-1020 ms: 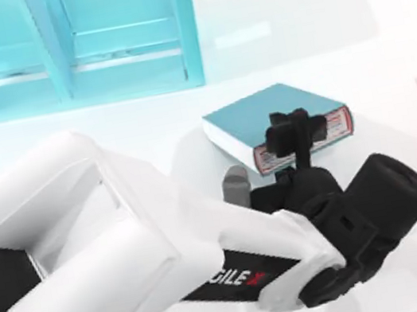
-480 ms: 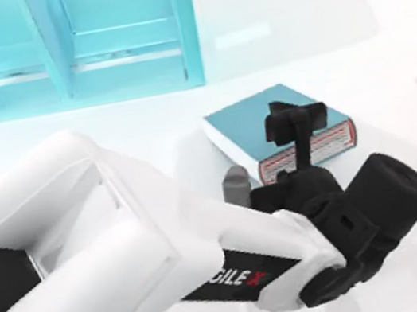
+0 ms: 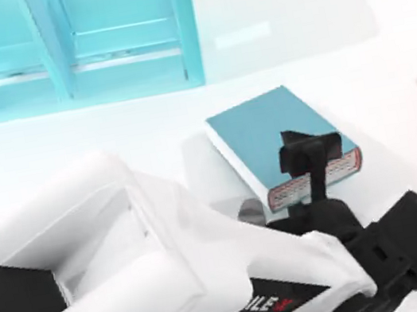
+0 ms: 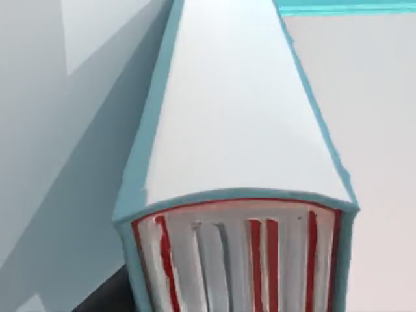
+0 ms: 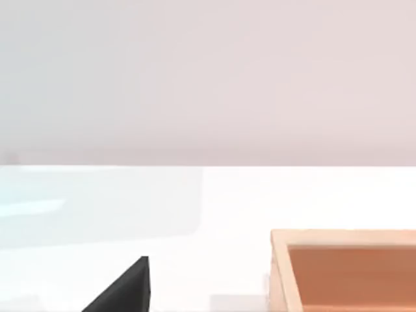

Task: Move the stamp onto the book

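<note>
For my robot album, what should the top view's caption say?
Left hand holding the teal book near its red-trimmed end, turquoise shelf unit behind.

Book's (image 3: 269, 133) near corner behind left hand (image 3: 311, 156); stamp hidden.

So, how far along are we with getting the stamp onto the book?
The left gripper has hold of the book at its red-trimmed end and is lowering it. In hand is laying the book down. I cannot see the stamp, and the teal cover around the gripper is bare. Left to do: lay the book flat, let go of it, then get the stamp and put it on the book. The right arm sits idle by a tan wooden box.
</note>
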You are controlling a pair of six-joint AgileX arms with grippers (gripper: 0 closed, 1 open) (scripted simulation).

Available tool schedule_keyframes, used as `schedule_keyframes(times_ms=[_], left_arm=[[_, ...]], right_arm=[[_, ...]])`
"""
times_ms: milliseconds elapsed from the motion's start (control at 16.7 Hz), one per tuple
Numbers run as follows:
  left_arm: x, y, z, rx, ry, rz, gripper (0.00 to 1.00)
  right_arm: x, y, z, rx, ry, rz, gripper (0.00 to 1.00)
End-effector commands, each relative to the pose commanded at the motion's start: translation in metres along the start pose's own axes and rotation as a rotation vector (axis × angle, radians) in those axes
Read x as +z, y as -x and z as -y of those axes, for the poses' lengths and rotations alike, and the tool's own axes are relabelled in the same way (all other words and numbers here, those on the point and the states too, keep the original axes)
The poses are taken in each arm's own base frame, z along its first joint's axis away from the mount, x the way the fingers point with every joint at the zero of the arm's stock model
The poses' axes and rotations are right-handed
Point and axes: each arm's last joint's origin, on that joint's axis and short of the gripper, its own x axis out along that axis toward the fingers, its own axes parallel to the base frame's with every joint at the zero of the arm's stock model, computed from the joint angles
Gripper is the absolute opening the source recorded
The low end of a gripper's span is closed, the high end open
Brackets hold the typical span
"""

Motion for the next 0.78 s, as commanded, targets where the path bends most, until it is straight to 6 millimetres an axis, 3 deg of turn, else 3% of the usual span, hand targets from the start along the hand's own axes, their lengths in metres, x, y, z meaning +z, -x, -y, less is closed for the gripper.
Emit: schedule_keyframes(times_ms=[360,600,780], left_arm=[[0.009,0.060,-0.022,0.020,-0.034,0.021,1.00],[0.021,0.096,-0.020,-0.008,-0.025,0.012,1.00],[0.026,0.113,-0.015,-0.026,-0.006,-0.003,1.00]], right_arm=[[0.000,0.000,0.000,0.000,0.000,0.000,1.00],[0.000,0.000,0.000,0.000,0.000,0.000,1.00],[0.000,0.000,0.000,0.000,0.000,0.000,1.00]])
